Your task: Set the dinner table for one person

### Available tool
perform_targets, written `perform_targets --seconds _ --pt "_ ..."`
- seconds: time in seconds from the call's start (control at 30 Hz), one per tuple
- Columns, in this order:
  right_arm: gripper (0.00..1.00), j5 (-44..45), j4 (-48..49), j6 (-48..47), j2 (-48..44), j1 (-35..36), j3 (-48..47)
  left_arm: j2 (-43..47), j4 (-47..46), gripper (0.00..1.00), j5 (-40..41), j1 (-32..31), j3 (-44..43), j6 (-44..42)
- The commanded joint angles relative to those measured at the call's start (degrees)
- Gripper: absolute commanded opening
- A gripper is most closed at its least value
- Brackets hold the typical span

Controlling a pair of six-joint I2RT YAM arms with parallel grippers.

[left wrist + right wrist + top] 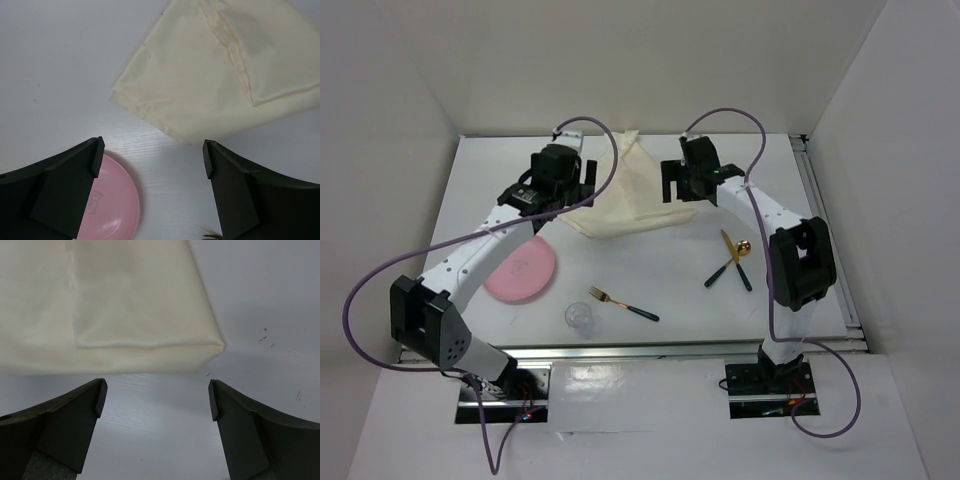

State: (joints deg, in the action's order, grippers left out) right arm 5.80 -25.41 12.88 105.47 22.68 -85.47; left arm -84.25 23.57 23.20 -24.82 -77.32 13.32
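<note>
The white dinner table [650, 270] holds a folded cream cloth placemat [630, 195] at the back middle. My left gripper [575, 190] hovers open and empty at the cloth's left edge; its wrist view shows the cloth [220, 75] ahead and a pink plate [112, 205] below. My right gripper [678, 190] hovers open and empty at the cloth's right edge; its wrist view shows the cloth's folded corner [125, 305]. The pink plate [520, 270] lies front left. A gold fork [623, 304], a clear glass [580, 317], and a gold spoon and knife [733, 260] lie in front.
Metal rails run along the table's right edge [830, 240] and front edge [640, 350]. White walls enclose the table at the back and both sides. Purple cables loop over both arms.
</note>
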Motion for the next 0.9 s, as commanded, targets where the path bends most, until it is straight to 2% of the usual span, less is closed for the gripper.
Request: perform_targets --seconds 0.0,0.07,0.1,0.17,0.33,0.4,0.73,0.87 --pt "0.95 -3.25 3.44 -4.70 -1.42 1.84 -1.62 -2.40 2.16 1.00 0.67 -2.52 -3.35 -1.03" --pt "0.94 -3.87 4.14 -6.03 -0.71 2.54 -1.63 -3.64 3.76 1.00 -1.04 -1.65 -3.97 5.55" --pt "0.94 -4.57 5.10 -6.64 0.69 3.07 -1.63 -3.64 4.81 1.00 -6.27 0.28 -3.98 7.84" --pt "0.94 -5.19 5.63 -6.64 2.27 3.60 -2.85 -4.69 4.82 1.00 -11.66 2.31 -2.23 12.75" --pt "0.94 -4.58 5.63 -8.40 9.22 6.58 -8.30 -5.92 -0.45 0.97 -22.13 3.46 6.98 24.80" --pt "0.94 -4.57 6.16 -8.93 12.11 7.73 -10.40 -8.63 -1.69 0.96 -25.03 4.16 7.71 28.68" --pt "0.89 -3.53 8.62 -10.78 22.31 10.72 -16.56 -16.38 -4.50 0.99 -27.51 6.97 10.26 38.70" --pt "0.79 2.18 7.48 -11.30 25.04 11.34 -17.98 -20.33 -5.03 0.97 -28.73 8.03 8.16 39.41"
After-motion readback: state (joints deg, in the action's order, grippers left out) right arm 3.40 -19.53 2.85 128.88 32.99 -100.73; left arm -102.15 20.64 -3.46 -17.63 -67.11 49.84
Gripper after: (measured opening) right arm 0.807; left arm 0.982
